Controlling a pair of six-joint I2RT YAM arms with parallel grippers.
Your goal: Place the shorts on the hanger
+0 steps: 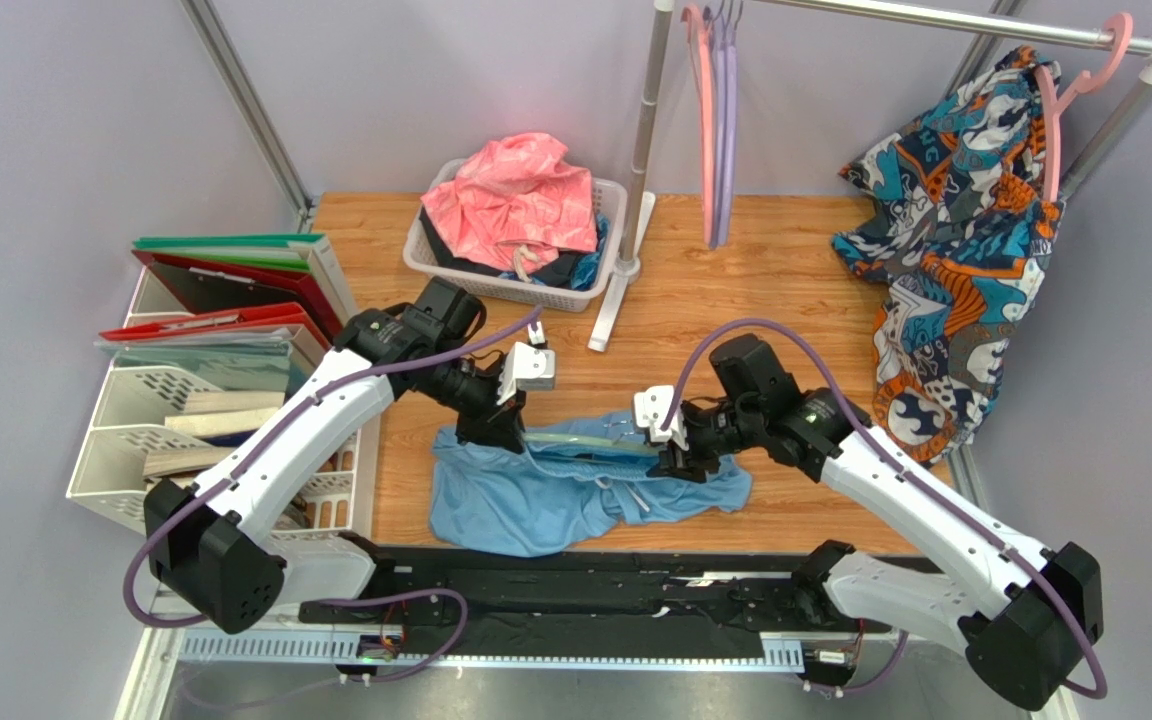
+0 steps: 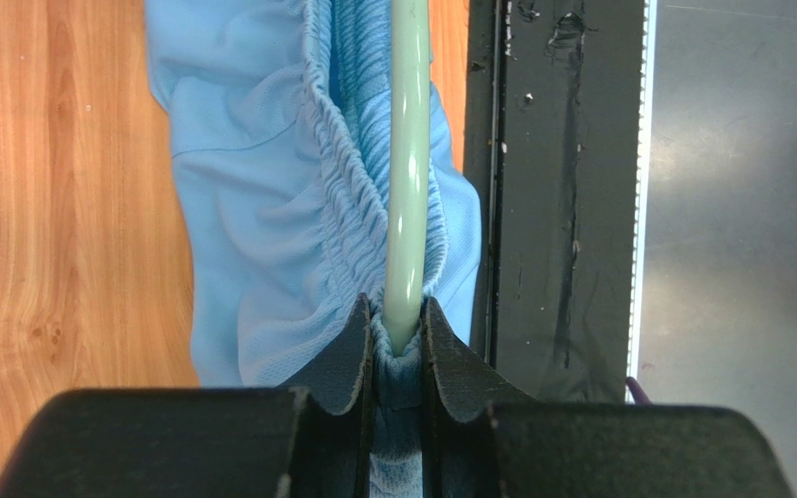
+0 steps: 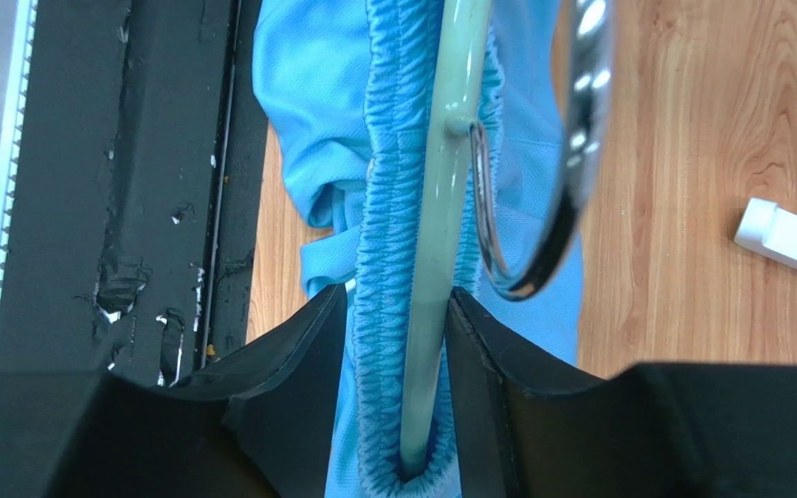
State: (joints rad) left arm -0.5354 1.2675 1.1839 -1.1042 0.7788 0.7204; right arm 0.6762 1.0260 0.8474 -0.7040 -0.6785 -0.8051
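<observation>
The light blue shorts [image 1: 567, 488] lie on the wooden table between the two arms, with the waistband lifted. The mint-green hanger [image 1: 585, 437] runs inside the waistband from one gripper to the other. My left gripper [image 1: 515, 428] is shut on the left end of the waistband, with the hanger's end tucked in the fabric [image 2: 400, 332]. The hanger bar [image 2: 409, 156] and the shorts [image 2: 257, 208] stretch away from it. My right gripper [image 1: 675, 450] is closing on the right end of the waistband and hanger [image 3: 397, 296]. The hanger [image 3: 444, 187] carries a chrome hook [image 3: 579, 135] above the shorts [image 3: 314, 83].
A white basket [image 1: 440, 263] holding a pink cloth [image 1: 515, 203] stands at the back. A rack has pink and lilac hangers [image 1: 714, 120] and a patterned garment [image 1: 958, 240]. File trays [image 1: 222, 375] stand at the left. A black mat [image 1: 612, 593] lines the near edge.
</observation>
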